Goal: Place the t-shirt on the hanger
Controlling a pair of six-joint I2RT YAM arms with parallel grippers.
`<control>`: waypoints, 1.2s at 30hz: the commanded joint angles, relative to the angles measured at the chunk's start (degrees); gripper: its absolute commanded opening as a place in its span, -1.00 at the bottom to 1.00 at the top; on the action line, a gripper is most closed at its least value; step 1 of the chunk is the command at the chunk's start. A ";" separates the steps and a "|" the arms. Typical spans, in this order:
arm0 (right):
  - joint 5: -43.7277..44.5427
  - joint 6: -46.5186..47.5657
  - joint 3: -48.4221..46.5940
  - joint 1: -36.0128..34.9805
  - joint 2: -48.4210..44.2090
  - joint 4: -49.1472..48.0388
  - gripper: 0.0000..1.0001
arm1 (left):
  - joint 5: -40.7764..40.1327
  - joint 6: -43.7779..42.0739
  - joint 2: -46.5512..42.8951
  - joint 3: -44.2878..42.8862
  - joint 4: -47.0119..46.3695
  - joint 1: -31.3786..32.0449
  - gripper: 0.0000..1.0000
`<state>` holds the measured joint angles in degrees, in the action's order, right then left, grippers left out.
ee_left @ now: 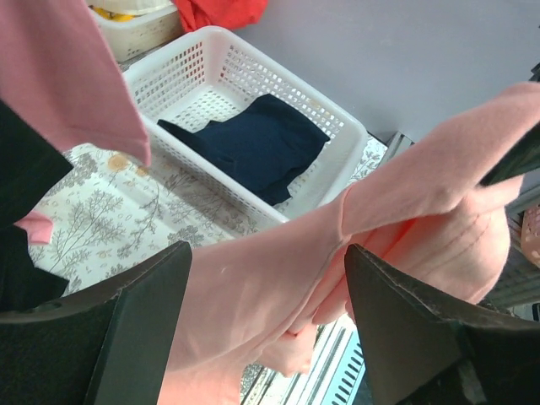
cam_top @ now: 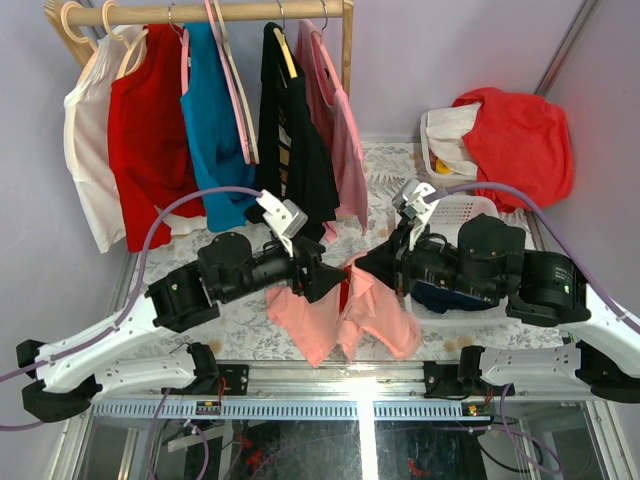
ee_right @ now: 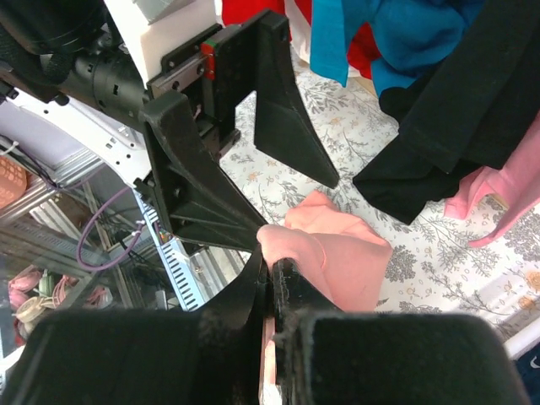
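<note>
The salmon t-shirt (cam_top: 345, 320) hangs limp between my two grippers, above the table's front edge. My right gripper (cam_top: 362, 268) is shut on a bunched fold of it, seen in the right wrist view (ee_right: 272, 266) with cloth (ee_right: 337, 253) bulging over the pads. My left gripper (cam_top: 325, 280) is open. In its wrist view the jaws (ee_left: 266, 249) stand wide apart with the t-shirt (ee_left: 253, 295) draped between them, not pinched. A pale cream hanger (cam_top: 72, 32) hangs at the far left end of the rack, well away from both grippers.
The wooden rack (cam_top: 220, 12) at the back left holds white, red, blue, black and pink garments, plus a thin pink hanger (cam_top: 232, 75). A white basket (ee_left: 337, 118) holds navy cloth (ee_left: 253, 143). A red shirt (cam_top: 515, 135) lies over another basket at the back right.
</note>
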<state>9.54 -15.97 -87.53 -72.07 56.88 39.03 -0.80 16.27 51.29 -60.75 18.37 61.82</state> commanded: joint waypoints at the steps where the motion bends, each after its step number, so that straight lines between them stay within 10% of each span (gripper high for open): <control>1: -3.78 1.73 -3.21 -0.35 0.47 -4.99 -1.00 | 4.15 -3.48 1.77 -1.43 -5.82 0.15 0.47; 13: -5.26 1.30 -2.30 -0.35 0.68 -6.84 -1.00 | 6.88 -3.07 6.62 -2.45 -11.96 0.45 0.37; 19: -2.39 1.60 -0.85 -0.35 -0.50 -7.10 -1.00 | 7.79 -2.62 9.33 -5.59 -11.97 1.13 -0.76; 25: 5.00 1.25 1.20 -0.35 -2.41 -6.33 -0.97 | 5.30 -2.91 11.45 -10.96 -9.56 1.54 -0.98; 36: 14.17 -0.37 5.99 -0.30 -8.25 -2.82 0.06 | -1.92 -2.11 13.60 -19.31 -5.67 1.61 -1.00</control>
<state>18.81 -15.92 -83.15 -72.07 50.81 36.64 0.16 14.00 65.12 -76.47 14.13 63.02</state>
